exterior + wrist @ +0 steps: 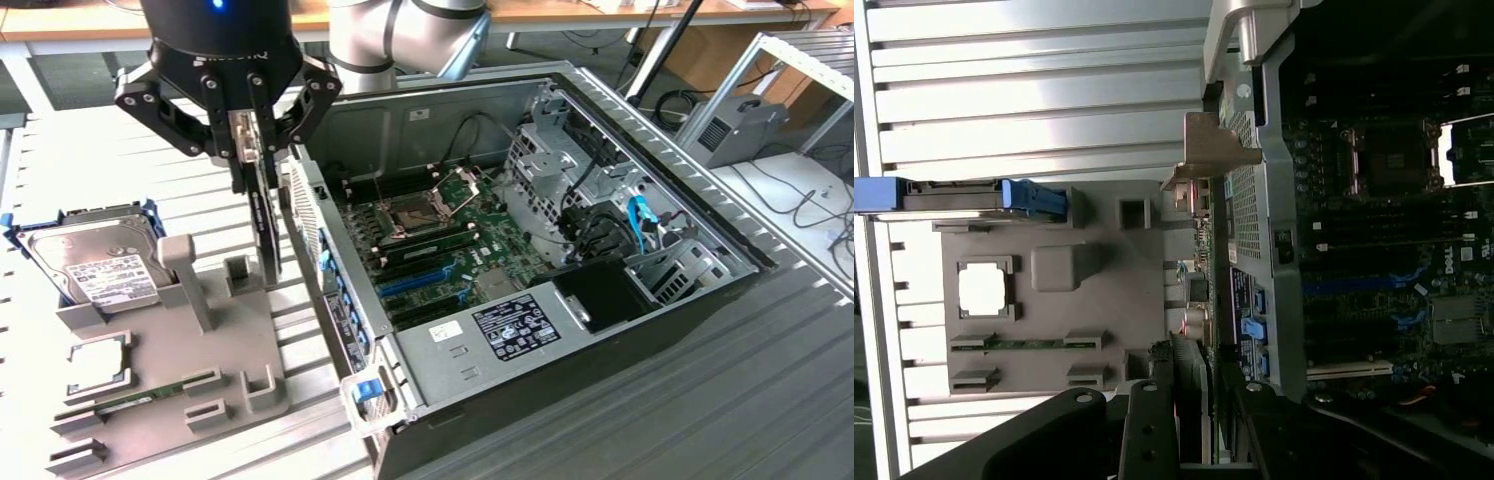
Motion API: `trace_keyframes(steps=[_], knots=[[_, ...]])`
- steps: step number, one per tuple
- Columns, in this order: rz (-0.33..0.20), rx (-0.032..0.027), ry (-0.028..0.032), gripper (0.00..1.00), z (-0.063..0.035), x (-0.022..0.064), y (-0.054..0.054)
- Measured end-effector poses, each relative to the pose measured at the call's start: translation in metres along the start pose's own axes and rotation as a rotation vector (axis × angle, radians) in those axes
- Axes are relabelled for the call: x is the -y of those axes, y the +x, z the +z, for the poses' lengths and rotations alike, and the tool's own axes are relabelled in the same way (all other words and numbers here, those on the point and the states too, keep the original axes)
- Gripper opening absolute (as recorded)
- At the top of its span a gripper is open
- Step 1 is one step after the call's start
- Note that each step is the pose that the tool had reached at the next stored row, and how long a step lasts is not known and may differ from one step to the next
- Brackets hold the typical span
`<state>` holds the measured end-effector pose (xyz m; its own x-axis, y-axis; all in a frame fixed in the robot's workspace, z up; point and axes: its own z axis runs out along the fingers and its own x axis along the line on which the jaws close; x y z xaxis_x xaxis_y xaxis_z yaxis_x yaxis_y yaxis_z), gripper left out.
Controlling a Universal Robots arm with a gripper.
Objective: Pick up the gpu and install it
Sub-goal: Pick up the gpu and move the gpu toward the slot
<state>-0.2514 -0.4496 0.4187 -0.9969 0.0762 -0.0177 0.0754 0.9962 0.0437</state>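
End effector (248,150) holds gpu (267,228) upright over grey holder (200,350), beside computer case (601,400).

I have the gripper (248,148) clamped on the gpu (270,230), which hangs edge-on above the grey fixture (174,355). The open computer case (561,400) sits just to the exterior view's right. A hard drive (94,265) stands at the fixture's far corner.
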Motion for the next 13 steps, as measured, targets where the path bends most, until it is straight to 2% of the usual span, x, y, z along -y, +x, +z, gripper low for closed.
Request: trace_keyframes(steps=[13], knots=[[0.000, 0.0001, -0.0001, 0.28, 0.0003, -0.0010, -0.013]])
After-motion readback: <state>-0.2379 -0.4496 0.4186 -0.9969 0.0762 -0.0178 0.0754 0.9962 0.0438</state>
